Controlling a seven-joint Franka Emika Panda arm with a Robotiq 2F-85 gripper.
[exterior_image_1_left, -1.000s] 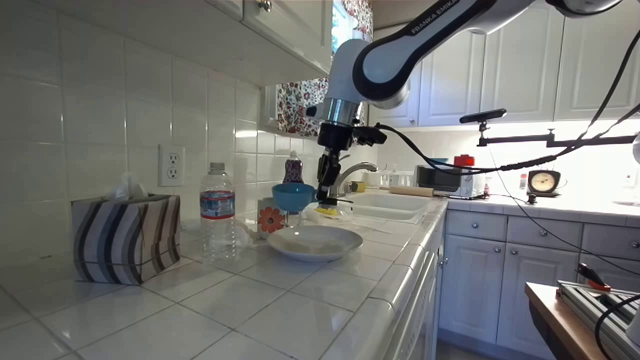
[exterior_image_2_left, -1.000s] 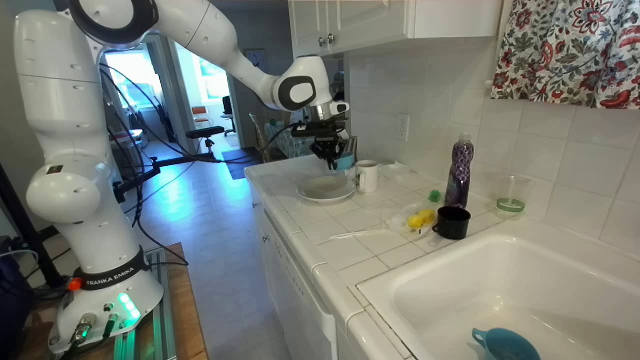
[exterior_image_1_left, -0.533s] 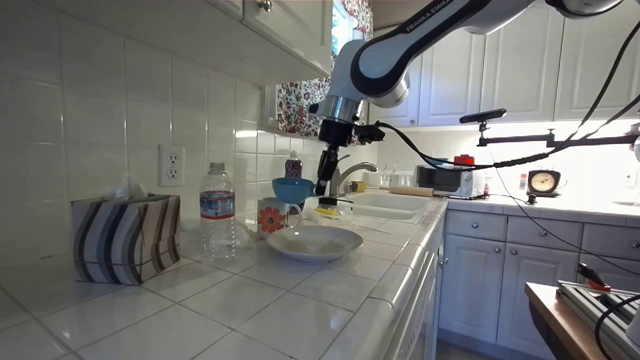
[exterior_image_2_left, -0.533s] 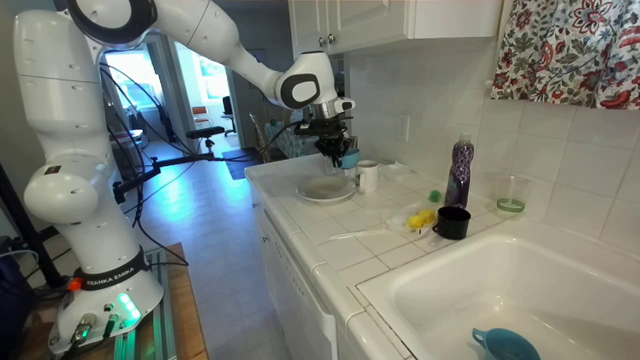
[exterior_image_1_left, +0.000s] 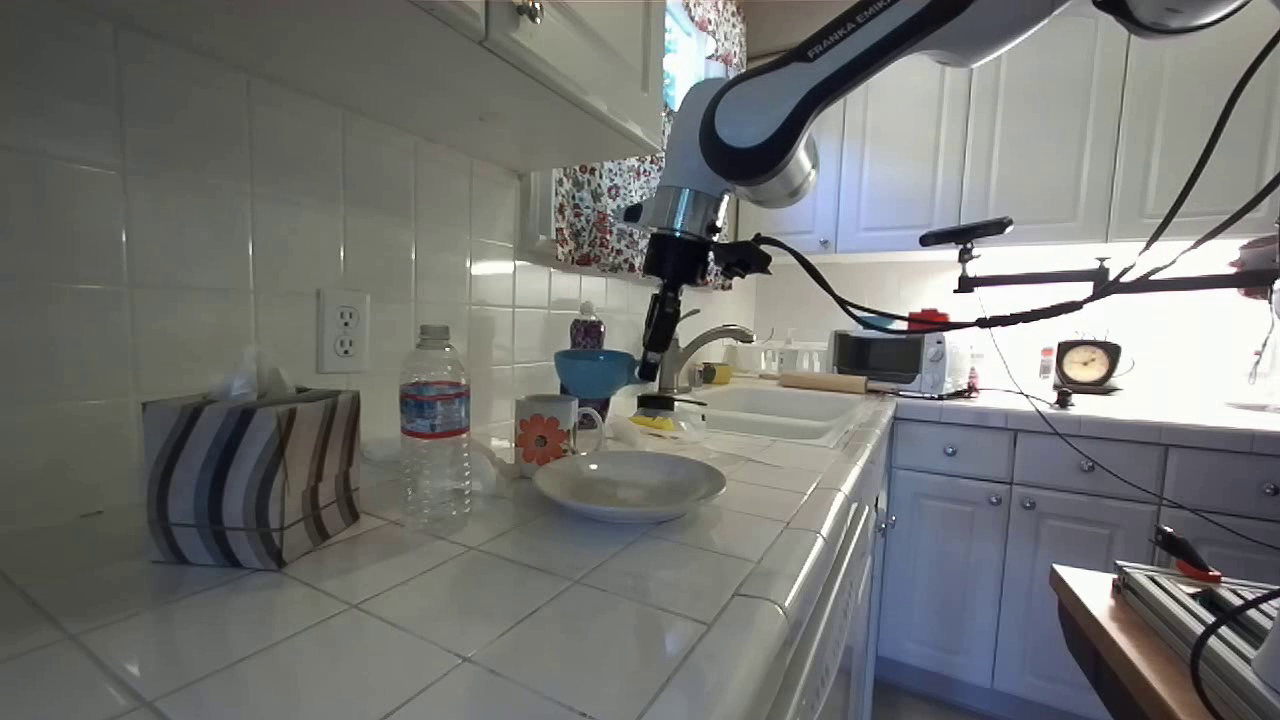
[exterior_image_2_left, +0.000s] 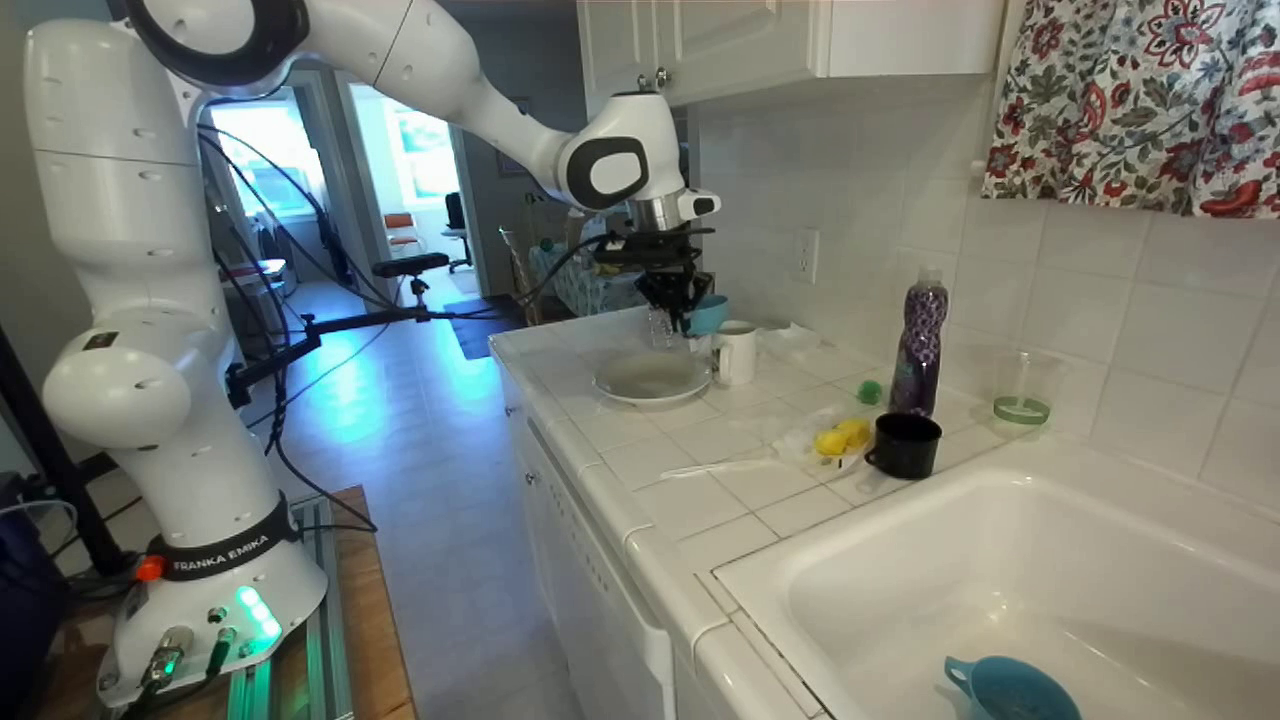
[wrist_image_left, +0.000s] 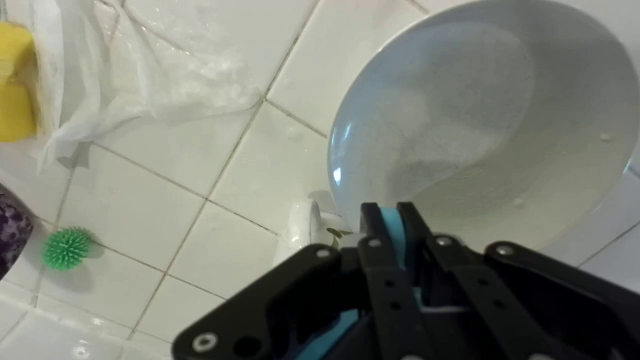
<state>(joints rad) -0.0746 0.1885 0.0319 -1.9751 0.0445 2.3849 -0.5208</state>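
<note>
My gripper (exterior_image_1_left: 655, 365) is shut on the handle of a blue cup (exterior_image_1_left: 597, 373) and holds it, roughly upright, above the counter. In the wrist view the blue handle (wrist_image_left: 395, 227) shows between the two fingertips (wrist_image_left: 392, 210); most of the cup is hidden behind the fingers. In an exterior view the cup (exterior_image_2_left: 710, 314) is partly behind the gripper (exterior_image_2_left: 690, 322). Below and near it stand a white mug (exterior_image_1_left: 540, 440) with an orange flower and a shallow white plate (exterior_image_1_left: 630, 488). The plate (wrist_image_left: 450, 110) also shows in the wrist view, as does the mug's handle (wrist_image_left: 300, 225).
A water bottle (exterior_image_1_left: 435, 430) and tissue box (exterior_image_1_left: 250, 480) stand by the wall. Toward the sink (exterior_image_2_left: 960, 540) are a purple soap bottle (exterior_image_2_left: 918, 345), a black cup (exterior_image_2_left: 905, 445), yellow sponges (exterior_image_2_left: 842, 437) and a green spiky ball (exterior_image_2_left: 869, 392). A second blue cup (exterior_image_2_left: 1020, 690) lies in the sink.
My gripper has risen with the blue cup and shifted slightly toward the backsplash and the sink side. More of the mug shows beneath the cup. The plate and other objects have not moved.
</note>
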